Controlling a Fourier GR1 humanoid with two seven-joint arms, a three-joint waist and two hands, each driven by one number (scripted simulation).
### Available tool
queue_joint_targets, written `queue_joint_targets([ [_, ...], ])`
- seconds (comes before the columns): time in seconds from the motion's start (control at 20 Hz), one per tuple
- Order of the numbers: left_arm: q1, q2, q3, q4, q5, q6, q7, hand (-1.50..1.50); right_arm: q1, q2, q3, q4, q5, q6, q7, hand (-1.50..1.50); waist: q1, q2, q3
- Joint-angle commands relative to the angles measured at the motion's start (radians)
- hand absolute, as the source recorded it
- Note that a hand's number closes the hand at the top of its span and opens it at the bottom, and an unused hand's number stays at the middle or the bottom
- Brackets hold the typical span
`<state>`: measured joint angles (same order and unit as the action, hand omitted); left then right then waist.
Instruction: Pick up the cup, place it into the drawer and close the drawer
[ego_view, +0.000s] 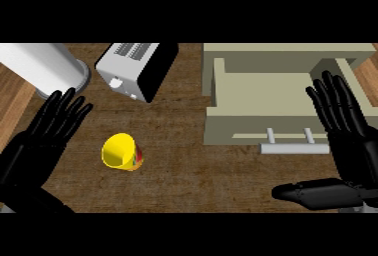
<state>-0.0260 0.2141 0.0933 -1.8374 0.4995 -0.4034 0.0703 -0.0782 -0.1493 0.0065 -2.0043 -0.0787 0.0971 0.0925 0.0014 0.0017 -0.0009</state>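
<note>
Since only the head view is given, everything here comes from that steep look down onto the brown wood-grained table (192, 175).

Little can be read. The yellow cup (120, 151) has a small reddish patch on its lower right side, too small to tell whether it is a label or a print. The silver and black toaster (133, 70) near the upper left has a few pale dots on its near end face, and they cannot be read as letters either.

The cup lies on its side on the table in the left half of the view, with its open mouth turned toward the view's left. It sits to the right of the left hand (40, 145) and lower in the view than that hand's fingers (66, 107). These are straight and spread, pointing toward the far side of the table, and they hold nothing. The cup is near this hand but apart from it, with bare table between them.

The right hand (353, 150) is at the view's right edge and is also open. Its fingers (336, 100) are straight and pointing up the view, and its thumb (310, 192) sticks out to the left. The cup is well apart from it, across the middle of the table.

The beige drawer (221, 95) is pulled open at the upper right. Its grey handle (294, 147) is on the front face nearest the robot. The right fingers overlap the drawer's right wall in the view, and I cannot tell whether they touch it. A white cylinder (40, 65) stands in the upper left corner beside the toaster.
</note>
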Motion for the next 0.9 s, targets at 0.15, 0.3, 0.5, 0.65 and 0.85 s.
queue_joint_targets([
  [0.15, -0.041, -0.018, 0.002, 0.223, -0.117, -0.043, -0.087, -1.50, -0.094, -0.015, -0.055, 0.143, -0.012, 0.034, -0.043, -1.50, -0.001, 0.000, 0.001],
  [0.3, -0.090, 0.030, 0.061, 0.365, -0.133, -0.093, -0.144, -1.50, -0.055, 0.025, -0.007, 0.109, 0.019, 0.022, -0.072, -1.50, -0.004, 0.000, 0.001],
  [0.5, -0.048, 0.017, 0.050, 0.361, -0.182, -0.087, -0.161, -1.50, -0.132, -0.009, -0.065, 0.171, 0.002, 0.044, -0.060, -1.50, 0.000, -0.001, 0.001],
  [0.65, -0.143, 0.008, 0.054, 0.551, -0.271, -0.061, -0.247, -1.50, -0.147, 0.006, -0.029, 0.135, 0.037, 0.021, -0.025, -1.50, -0.003, -0.001, 0.001],
  [0.85, -0.139, 0.033, 0.062, 0.751, -0.358, -0.106, -0.425, -1.50, -0.167, -0.056, -0.123, 0.118, -0.046, 0.063, 0.014, -1.50, -0.007, 0.000, 0.000],
])
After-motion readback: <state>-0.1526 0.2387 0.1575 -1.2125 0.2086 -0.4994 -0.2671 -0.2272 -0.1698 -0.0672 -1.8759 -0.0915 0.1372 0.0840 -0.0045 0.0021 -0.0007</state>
